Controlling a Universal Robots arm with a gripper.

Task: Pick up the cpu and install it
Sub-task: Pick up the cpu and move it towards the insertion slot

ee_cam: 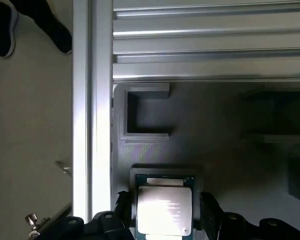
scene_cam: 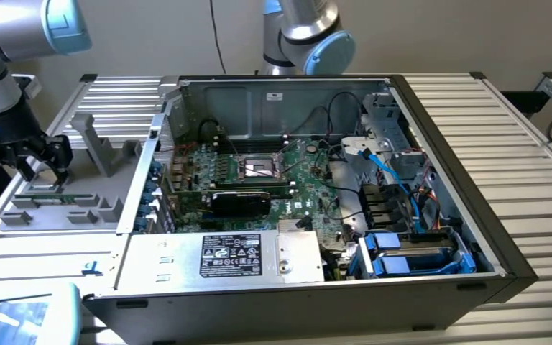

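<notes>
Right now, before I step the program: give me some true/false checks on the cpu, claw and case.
1. The cpu lies flat in a pocket of the grey fixture. True.
2. The claw is shut on the cpu. False: it is open, with one finger on each side of the chip.
3. The cpu is seated in the motherboard socket. False: it is in the fixture, outside the case.
4. The PC case is open, with its motherboard exposed. True.
5. The claw hangs over the power supply. False: it is over the fixture, to the exterior view's left of the case.
</notes>
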